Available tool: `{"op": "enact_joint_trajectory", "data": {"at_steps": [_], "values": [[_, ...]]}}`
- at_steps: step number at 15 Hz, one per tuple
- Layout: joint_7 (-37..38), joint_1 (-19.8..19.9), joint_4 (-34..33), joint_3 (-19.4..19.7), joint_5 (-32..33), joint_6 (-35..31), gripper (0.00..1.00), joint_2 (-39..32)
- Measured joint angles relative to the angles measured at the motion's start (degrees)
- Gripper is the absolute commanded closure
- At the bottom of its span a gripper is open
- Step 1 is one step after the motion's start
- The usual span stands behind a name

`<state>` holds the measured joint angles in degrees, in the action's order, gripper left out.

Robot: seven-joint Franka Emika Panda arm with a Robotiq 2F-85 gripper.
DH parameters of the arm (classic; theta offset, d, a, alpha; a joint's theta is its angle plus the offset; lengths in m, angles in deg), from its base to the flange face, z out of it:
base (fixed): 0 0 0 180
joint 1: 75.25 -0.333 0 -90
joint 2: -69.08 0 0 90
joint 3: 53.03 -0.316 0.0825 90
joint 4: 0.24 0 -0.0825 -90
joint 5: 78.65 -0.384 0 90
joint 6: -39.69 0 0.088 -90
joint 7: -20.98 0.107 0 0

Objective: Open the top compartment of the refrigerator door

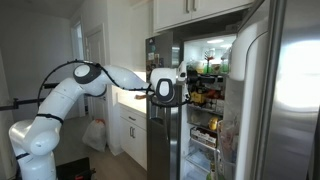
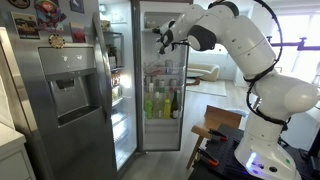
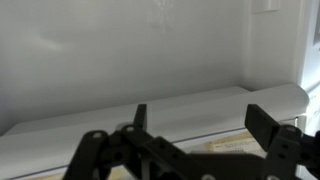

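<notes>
Closest in, from the wrist: gripper (image 3: 198, 118), dark fingers (image 3: 140, 112) spread wide, pinching nothing. Faces a smooth white panel (image 3: 120, 50) filling nearly the whole view. Just past the fingertips, a white ledge (image 3: 200, 105) running across at a slight tilt, with a strip of yellowish print (image 3: 225, 145) under it. Touching the ledge or just short of it: cannot tell.

Further out, in both exterior views: white arm (image 2: 240, 50) stretched out from its base, holding the gripper up by the refrigerator door (image 2: 160, 136). Door standing wide open, inner side turned toward the arm, racks crowded with bottles (image 2: 160, 100); gripper at the top section, above the bottles. Low beside the robot's base, a small wooden stand (image 2: 213, 125).

Beyond the open door: lit fridge shelves (image 2: 120, 80), then a closed grey dispenser door (image 2: 65, 90) with magnets (image 2: 50, 12) along the top. In an exterior view, gripper overlapping those fridge shelves, the arm's wrist crossing the narrow grey face of that dispenser door (image 1: 160, 130) and hiding its middle, with the open door's pale lining (image 1: 252, 90) looming at the near edge.

Farthest back: white cabinets (image 1: 200, 10) over the fridge, a lit counter (image 1: 130, 97), white drawers (image 1: 133, 130) below it, a white bag (image 1: 95, 135) low beside them, and a pale sofa (image 2: 205, 72) past the open door.
</notes>
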<state>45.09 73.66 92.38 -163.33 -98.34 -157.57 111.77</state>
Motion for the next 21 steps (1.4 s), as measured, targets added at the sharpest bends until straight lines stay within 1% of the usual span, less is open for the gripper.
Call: {"op": "enact_joint_trajectory", "data": {"at_steps": [11, 21], "values": [[0.0, -0.1, -0.8, 1.3, -1.4, -0.1, 0.0, 0.2], [0.4, -0.2, -2.2, 2.9, -5.7, 0.0, 0.0, 3.1]]}}
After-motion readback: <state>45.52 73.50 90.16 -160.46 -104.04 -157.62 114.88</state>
